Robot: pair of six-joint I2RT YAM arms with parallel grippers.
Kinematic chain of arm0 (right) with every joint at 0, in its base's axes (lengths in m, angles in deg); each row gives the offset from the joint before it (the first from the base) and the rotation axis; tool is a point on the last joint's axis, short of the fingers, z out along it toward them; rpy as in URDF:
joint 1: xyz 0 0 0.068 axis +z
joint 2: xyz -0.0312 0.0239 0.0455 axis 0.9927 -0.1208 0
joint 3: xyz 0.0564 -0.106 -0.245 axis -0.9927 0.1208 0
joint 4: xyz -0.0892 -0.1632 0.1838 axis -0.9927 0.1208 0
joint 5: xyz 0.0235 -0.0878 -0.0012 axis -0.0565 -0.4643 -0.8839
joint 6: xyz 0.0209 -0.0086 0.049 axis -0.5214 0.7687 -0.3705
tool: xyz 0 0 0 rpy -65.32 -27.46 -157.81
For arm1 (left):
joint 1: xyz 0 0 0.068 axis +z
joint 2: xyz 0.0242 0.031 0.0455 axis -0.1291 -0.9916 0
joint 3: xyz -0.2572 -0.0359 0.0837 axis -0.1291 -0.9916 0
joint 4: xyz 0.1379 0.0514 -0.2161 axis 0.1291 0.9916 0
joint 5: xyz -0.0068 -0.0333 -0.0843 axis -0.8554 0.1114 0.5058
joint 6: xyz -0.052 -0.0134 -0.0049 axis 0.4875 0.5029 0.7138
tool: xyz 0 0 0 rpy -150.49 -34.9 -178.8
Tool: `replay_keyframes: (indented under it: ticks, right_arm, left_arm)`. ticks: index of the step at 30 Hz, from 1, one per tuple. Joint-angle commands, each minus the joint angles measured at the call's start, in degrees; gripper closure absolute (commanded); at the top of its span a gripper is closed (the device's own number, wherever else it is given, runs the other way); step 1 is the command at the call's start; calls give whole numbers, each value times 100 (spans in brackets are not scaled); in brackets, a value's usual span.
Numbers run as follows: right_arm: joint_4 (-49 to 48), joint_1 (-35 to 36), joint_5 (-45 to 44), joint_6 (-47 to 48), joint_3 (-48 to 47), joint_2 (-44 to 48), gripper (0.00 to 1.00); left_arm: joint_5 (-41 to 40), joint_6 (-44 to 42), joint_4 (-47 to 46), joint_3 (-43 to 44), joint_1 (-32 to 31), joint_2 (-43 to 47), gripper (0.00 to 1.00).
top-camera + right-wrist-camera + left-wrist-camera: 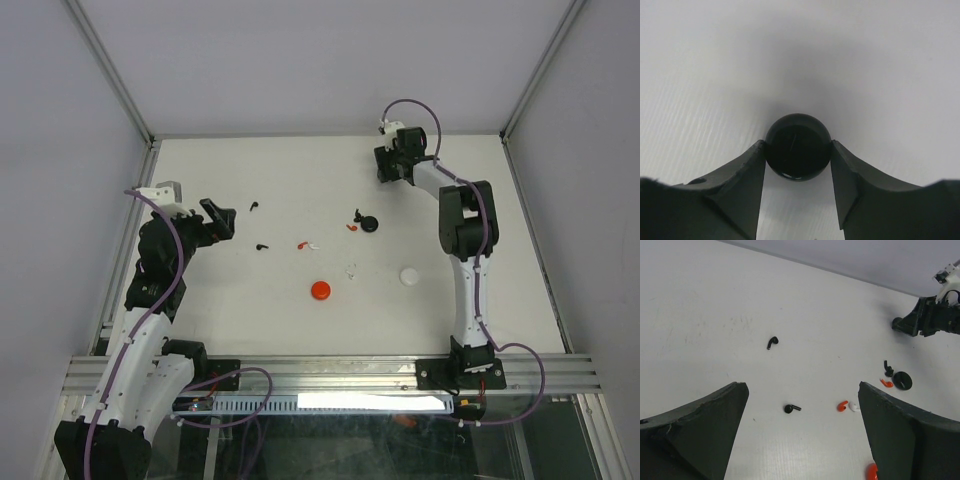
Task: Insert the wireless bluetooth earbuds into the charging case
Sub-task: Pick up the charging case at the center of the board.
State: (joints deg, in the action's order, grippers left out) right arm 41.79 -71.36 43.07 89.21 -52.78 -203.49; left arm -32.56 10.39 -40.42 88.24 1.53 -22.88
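Observation:
Tiny earbuds lie across the middle of the table: two black ones [253, 208] [262, 246], a red one [302, 244] touching a white one [313, 244], and a black [359, 214] and a red one [351, 227] beside a black round puck [371, 224]. My left gripper [215, 220] is open and empty, left of them; its wrist view shows a black earbud [791, 409] between and beyond its fingers [715, 425]. My right gripper [383, 170] is at the back of the table, shut on a black round puck-shaped case part [797, 145].
A red puck [320, 290] and a white puck [409, 275] lie nearer the front. A small clear piece [351, 270] lies between them. Frame posts and grey walls bound the table on the left, right and back.

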Motion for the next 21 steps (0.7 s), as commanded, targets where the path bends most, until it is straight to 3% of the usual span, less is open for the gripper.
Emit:
replay_keyframes:
  ticks: [1, 16, 21]
  right_arm:
    - [-186, 181, 12, 104, 790, 1035, 62]
    - [-776, 1137, -529, -1144, 3470, 3968, 62]
    - [-1289, 1629, -694, -1597, 4452, 4988, 62]
  left_arm:
    - [393, 75, -270, 149, 64, 12, 1]
    - [1650, 1732, -246, 359, 56, -48, 1]
    - [1711, 2479, -374, 114, -37, -234, 1]
